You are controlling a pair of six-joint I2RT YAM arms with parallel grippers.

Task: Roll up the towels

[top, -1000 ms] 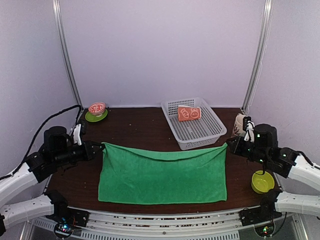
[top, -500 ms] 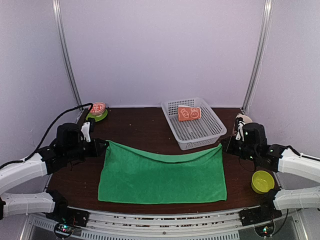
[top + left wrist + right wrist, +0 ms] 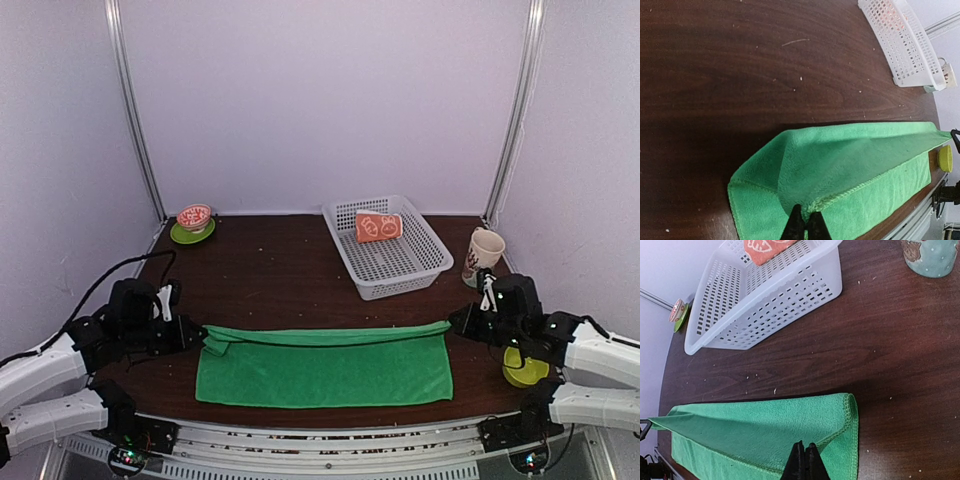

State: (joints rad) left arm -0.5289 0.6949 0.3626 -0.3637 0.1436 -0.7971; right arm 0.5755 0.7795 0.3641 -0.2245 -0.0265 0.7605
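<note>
- The green towel (image 3: pixel 325 362) lies spread lengthwise along the near edge of the tabletop, about midway between the left and right edges; its far side is doubled over toward the near edge, and a strip of the lower layer shows in front of the fold.
- The left gripper (image 3: pixel 805 226) has its jaws pinched closed on the hem of the upper layer at the towel's left end; the right gripper (image 3: pixel 804 458) is clamped the same way on the hem at the right end; the cloth between them looks pulled fairly taut and slightly tented.
- The orange towel (image 3: pixel 378 227) sits already rolled in the white basket (image 3: pixel 400 282) toward the far right part of the table, so that one seems finished.
- The step in hand appears to be the lengthwise fold that narrows the green towel into a band before rolling.
- The next move probably calls for both arms to carry the held hem evenly to the near hem, lower it flat, and only then let go; unequal travel would skew the band.
- Rolling would then likely start from one short end, with the layers kept aligned.
- A mug (image 3: pixel 482 255) and a yellow bowl (image 3: pixel 520 368) stand near the right edge, close to the right arm, so that side calls for care.
</note>
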